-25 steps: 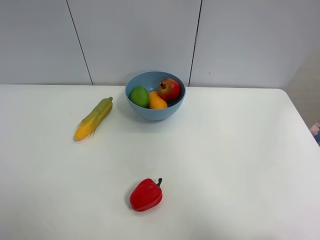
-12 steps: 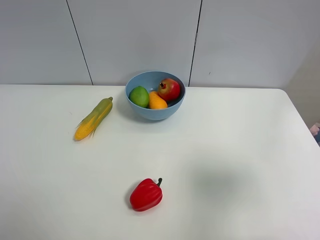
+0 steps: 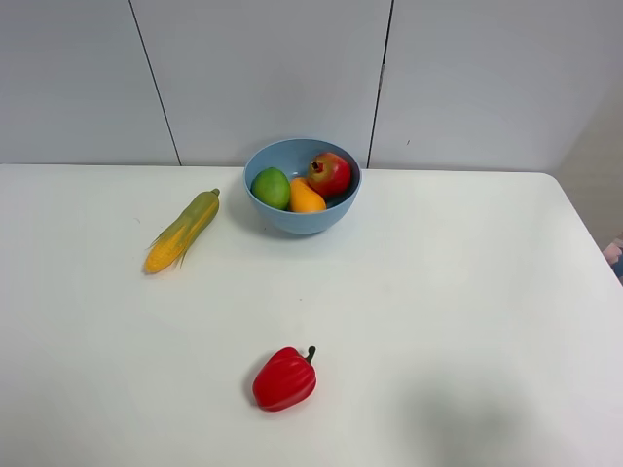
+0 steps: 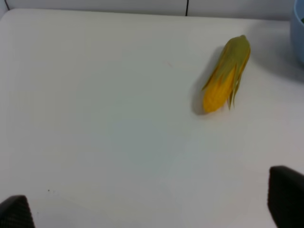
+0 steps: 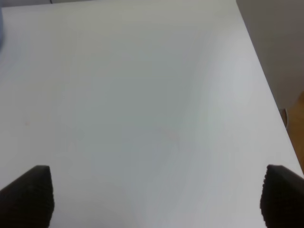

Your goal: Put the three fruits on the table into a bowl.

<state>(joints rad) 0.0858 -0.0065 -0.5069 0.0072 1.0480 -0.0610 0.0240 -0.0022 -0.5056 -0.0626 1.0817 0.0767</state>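
Note:
The light-blue bowl (image 3: 302, 209) stands at the back middle of the white table (image 3: 467, 292). Inside it lie the green lime-like fruit (image 3: 272, 187), the orange-yellow mango (image 3: 306, 198) and the red pomegranate (image 3: 330, 173). Neither arm shows in the exterior high view. My left gripper (image 4: 152, 211) is open over bare table, its dark fingertips (image 4: 286, 199) wide apart. My right gripper (image 5: 154, 194) is open over bare table near the right edge, its fingertips (image 5: 28, 194) wide apart and empty.
A yellow-green corn cob (image 3: 182, 231) lies left of the bowl; it also shows in the left wrist view (image 4: 225, 75). A red bell pepper (image 3: 284, 378) lies at the front middle. The table's right edge (image 5: 266, 90) shows in the right wrist view.
A faint shadow on the table has moved from the middle right toward the front right edge. The fruits, bowl, corn and pepper have not moved.

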